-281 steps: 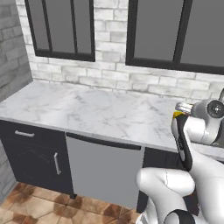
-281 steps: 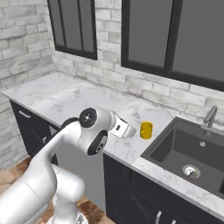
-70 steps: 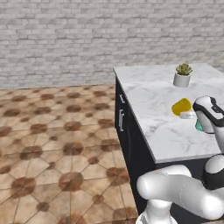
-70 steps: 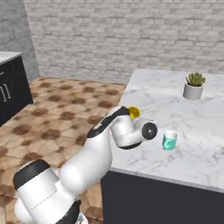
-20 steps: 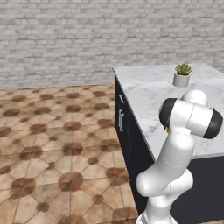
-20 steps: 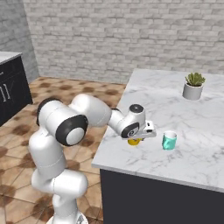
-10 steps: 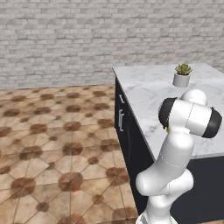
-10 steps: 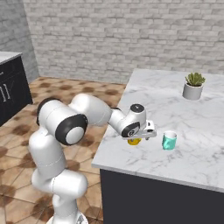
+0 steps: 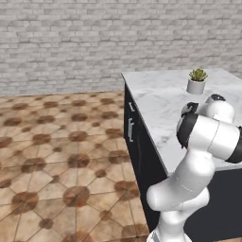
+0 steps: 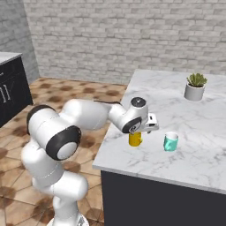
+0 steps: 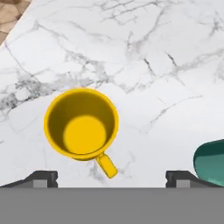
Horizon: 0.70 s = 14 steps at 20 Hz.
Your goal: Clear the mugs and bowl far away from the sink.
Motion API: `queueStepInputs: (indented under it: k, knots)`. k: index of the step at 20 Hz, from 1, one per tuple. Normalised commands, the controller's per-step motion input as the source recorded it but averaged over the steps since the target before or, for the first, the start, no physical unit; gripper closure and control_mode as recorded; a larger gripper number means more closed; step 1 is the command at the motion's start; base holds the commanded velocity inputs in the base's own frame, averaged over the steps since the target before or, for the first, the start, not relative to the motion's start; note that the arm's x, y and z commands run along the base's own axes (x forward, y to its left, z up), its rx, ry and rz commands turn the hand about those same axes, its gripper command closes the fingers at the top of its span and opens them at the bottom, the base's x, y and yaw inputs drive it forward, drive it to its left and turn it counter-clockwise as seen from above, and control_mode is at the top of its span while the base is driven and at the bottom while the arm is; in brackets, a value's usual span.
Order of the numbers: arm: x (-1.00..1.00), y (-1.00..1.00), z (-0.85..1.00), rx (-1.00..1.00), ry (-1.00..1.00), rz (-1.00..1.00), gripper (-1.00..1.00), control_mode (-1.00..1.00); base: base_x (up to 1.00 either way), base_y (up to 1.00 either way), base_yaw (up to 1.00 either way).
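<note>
Left base view: the arm's big white elbow blocks most of the near part of the marble counter (image 9: 156, 101). A potted plant (image 9: 196, 81) sits further back on the counter, well clear of the arm. Dark cabinets run under the counter edge, with a tiled floor off to the left.

Right base view: much better angle. The yellow mug (image 10: 135, 138) stands upright on the counter, near the front-left edge, and the gripper (image 10: 140, 128) hangs right above it. Can't really make out the jaws from here since the wrist covers them. The teal mug (image 10: 170, 141) stands upright just beside the yellow one, on its right, not touching. The plant (image 10: 195, 87) is well apart, toward the back of the counter.

Hand view: looking straight down into the yellow mug (image 11: 82, 124), which sits on the marble on its own, handle pointing toward the bottom right of the frame. The two fingertips (image 11: 42, 177) are spread wide, one at each side of the frame's bottom, and neither touches the mug, so nothing is held. A slice of the teal mug (image 11: 211, 162) peeks in at the right edge, next to the other fingertip.
</note>
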Motion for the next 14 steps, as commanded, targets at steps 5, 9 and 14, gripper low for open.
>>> queueStepInputs:
  k: [5,9,14]
  knots:
    - [-0.10,0.16,0.95,0.00,-0.06,0.00,-1.00,-1.00,0.00,0.00,0.00]
    - [-0.20,0.20,0.89,-0.03,-0.14,-0.01,-1.00,-1.00,0.00,0.00,0.00]
    - [-0.39,0.02,0.92,0.00,-0.27,-0.07,-1.00,-1.00,0.00,0.00,0.00]
